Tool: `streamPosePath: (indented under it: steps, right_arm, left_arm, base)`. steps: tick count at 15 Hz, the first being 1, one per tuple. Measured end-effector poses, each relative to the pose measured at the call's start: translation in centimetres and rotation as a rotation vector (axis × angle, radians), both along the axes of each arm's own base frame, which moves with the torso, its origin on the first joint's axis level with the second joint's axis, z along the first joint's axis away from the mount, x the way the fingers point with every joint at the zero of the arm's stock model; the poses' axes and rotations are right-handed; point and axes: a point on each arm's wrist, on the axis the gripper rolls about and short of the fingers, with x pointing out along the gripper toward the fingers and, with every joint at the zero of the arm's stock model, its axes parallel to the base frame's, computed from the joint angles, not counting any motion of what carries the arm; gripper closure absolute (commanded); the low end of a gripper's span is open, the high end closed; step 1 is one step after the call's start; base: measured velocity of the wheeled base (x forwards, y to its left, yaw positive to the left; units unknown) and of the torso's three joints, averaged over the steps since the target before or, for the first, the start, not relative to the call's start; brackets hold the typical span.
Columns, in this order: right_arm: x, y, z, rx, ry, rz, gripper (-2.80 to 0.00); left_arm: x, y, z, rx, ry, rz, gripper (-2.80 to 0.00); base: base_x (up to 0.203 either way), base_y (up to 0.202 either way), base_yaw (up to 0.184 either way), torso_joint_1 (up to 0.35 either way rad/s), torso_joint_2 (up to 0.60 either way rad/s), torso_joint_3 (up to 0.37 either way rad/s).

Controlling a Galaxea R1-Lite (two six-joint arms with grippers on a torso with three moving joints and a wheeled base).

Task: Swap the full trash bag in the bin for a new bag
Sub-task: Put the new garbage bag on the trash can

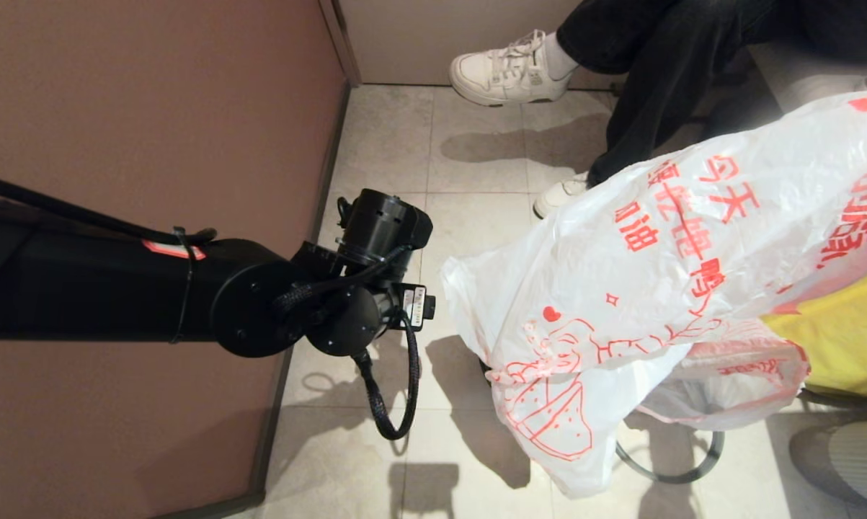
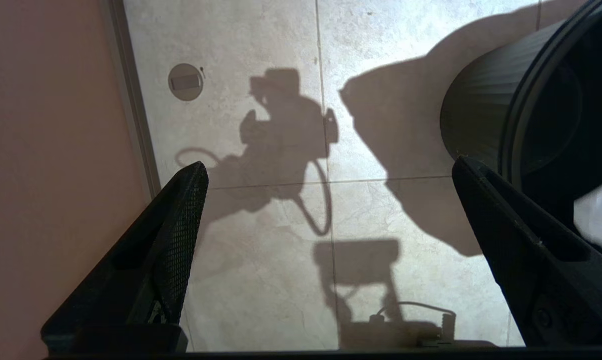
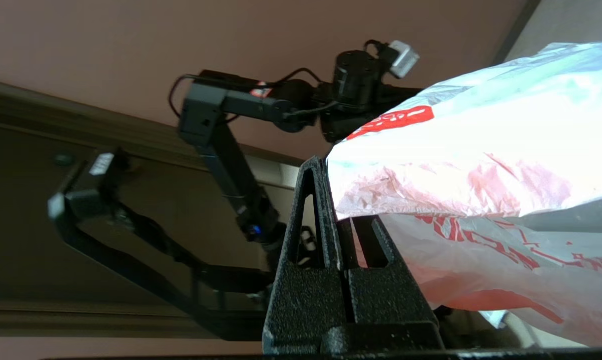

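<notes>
The new bag point(image 1: 664, 274), whitish film with red print and no trash shapes showing, hangs spread out over the bin. My right gripper point(image 3: 331, 190) is shut on the new bag's film point(image 3: 456, 165); in the head view that gripper is out of frame. Of the bin, the grey hoop point(image 1: 671, 476) peeks out below the bag, and the dark ribbed tub point(image 2: 481, 120) stands beside my left gripper point(image 2: 331, 165). That gripper is open over bare floor tiles, holding nothing. A crumpled pink-edged film point(image 1: 728, 375) sits under the new bag. The full trash bag cannot be made out.
A brown wall point(image 1: 152, 108) runs close along the left arm's wrist point(image 1: 375, 274). A seated person's legs and white shoes point(image 1: 509, 68) are on the far tiles. Something yellow point(image 1: 837, 339) lies at the right edge. A round floor plate point(image 2: 185, 81) sits near the wall.
</notes>
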Motion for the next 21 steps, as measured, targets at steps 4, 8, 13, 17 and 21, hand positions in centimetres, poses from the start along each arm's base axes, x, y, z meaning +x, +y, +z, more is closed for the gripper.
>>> streamPosePath:
  steps: [4,8,13,17,21]
  right_arm:
    - [0.6,-1.1,-2.5,-0.039,-0.101,-0.054,0.00]
    - [2.1,-2.9,-1.9,-0.076,-0.192,-0.127,0.00]
    - [3.2,-4.5,-1.4,0.199,0.079,-0.310,0.00]
    - [3.8,-3.0,-2.1,0.415,0.412,-0.437,0.00]
    - [4.3,1.5,-4.7,0.284,0.538,-0.608,0.00]
  left_arm:
    - [-1.2,0.0,1.8,-0.017,-0.039,-0.022,-2.80]
    - [-1.8,0.4,3.8,-0.021,-0.088,-0.038,-2.80]
    - [-2.2,0.0,5.3,-0.045,-0.143,-0.020,-2.80]
    - [-2.8,0.2,6.4,-0.039,-0.181,0.018,-2.80]
    - [-3.4,1.1,6.6,-0.040,-0.183,0.028,-2.80]
  base:
    - [0.000,0.000,0.000,0.000,0.00,0.000]
    - [0.000,0.000,0.000,0.000,0.00,0.000]
    - [0.000,0.000,0.000,0.000,0.00,0.000]
    - [0.000,0.000,0.000,0.000,0.00,0.000]
    - [0.000,0.000,0.000,0.000,0.00,0.000]
